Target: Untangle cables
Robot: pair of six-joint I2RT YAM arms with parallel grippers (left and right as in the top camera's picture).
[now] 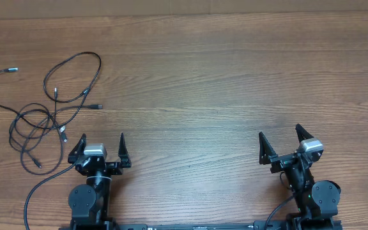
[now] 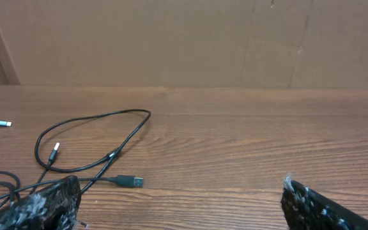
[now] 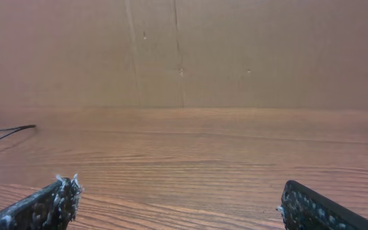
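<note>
The cables [image 1: 43, 108] cross so densely just ahead and to the left of the left hand [image 1: 101, 137] that I cannot tell which strand lies over which. In the left wrist view the knot is cut off by the frame's edge and partly hidden behind one of the fingers [image 2: 46, 203]. The right wrist view catches only a short stretch at its margin.

The cables are thin, limp black cords in loose loops, with small silver-tipped ends and one flat black plug [image 2: 130, 181]. They lie on a brown wood-grain bench [image 1: 209, 76]. The fingers are black and rough, flecked with pale fuzz.

The left hand is spread wide and empty, near the cables but not touching them. The right hand [image 1: 280, 131], well apart from the left hand on its other side, is also spread and empty.
</note>
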